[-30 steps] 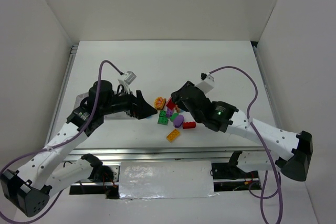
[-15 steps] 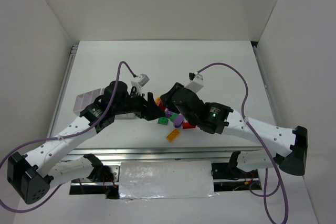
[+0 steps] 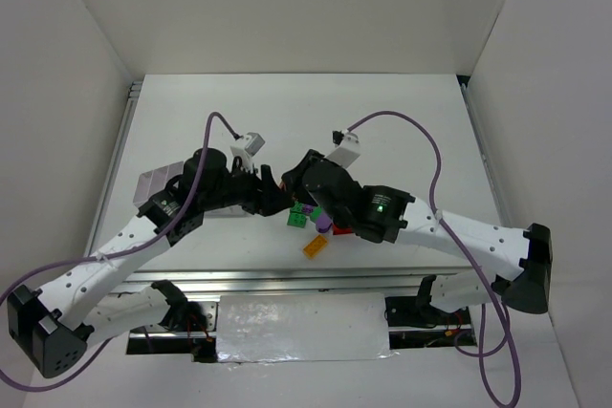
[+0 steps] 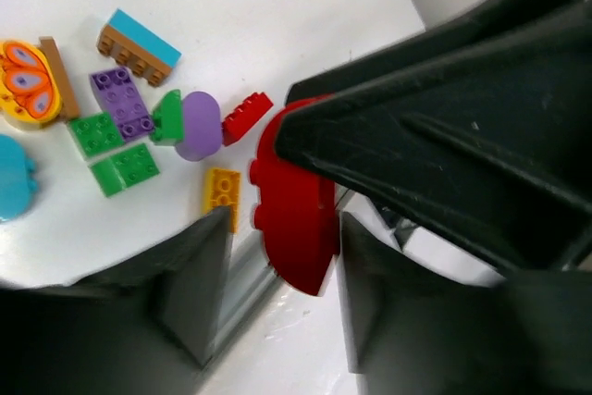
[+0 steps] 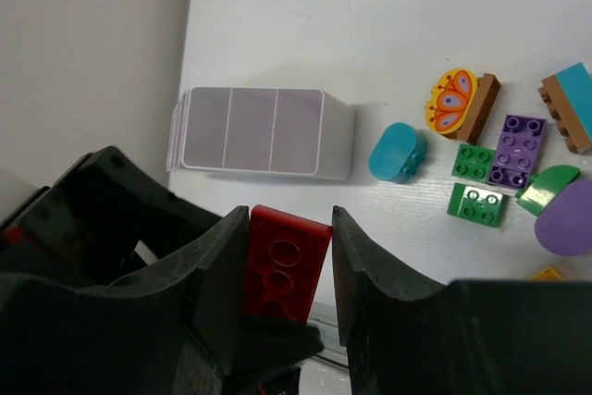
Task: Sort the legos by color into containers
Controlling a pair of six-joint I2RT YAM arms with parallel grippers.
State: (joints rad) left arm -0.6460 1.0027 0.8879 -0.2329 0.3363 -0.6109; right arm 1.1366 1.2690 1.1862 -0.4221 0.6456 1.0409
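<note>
While the two arms meet just left of centre in the top view, my right pincer (image 5: 289, 219) is clamped on a red studded plastic brick (image 5: 285, 261), with a finger pressed against each long side. The brick hangs off the white tabletop (image 3: 382, 121), low in the middle of the right wrist view.

My left pincer (image 4: 282, 224) stands fairly wide around that same brick. In the left wrist view one finger (image 4: 388, 321) lies just beside the brick's right edge, and I cannot tell whether it touches. The other finger (image 4: 185, 293) stands apart on the left, with a strip of tabletop showing between.

The white plastic tray with a row of compartments (image 5: 338, 150) sits on the tabletop, upper left of centre in the right wrist view.

Just right of the tray lies a teal oval brick (image 5: 398, 153). The other loose bricks cluster at the right edge of that frame:
- an orange-yellow butterfly piece (image 5: 453, 102) on a brown backing
- a purple studded brick (image 5: 513, 150)
- two green studded bricks (image 5: 474, 161), one below the other
- a green curved piece (image 5: 546, 182) touching a purple oval brick (image 5: 564, 228)
- a teal-topped brown brick (image 5: 573, 104)

In the left wrist view a small red brick (image 4: 245, 117) lies beside the purple oval, and a yellow studded brick (image 4: 222, 193) lies near the tabletop's edge.
</note>
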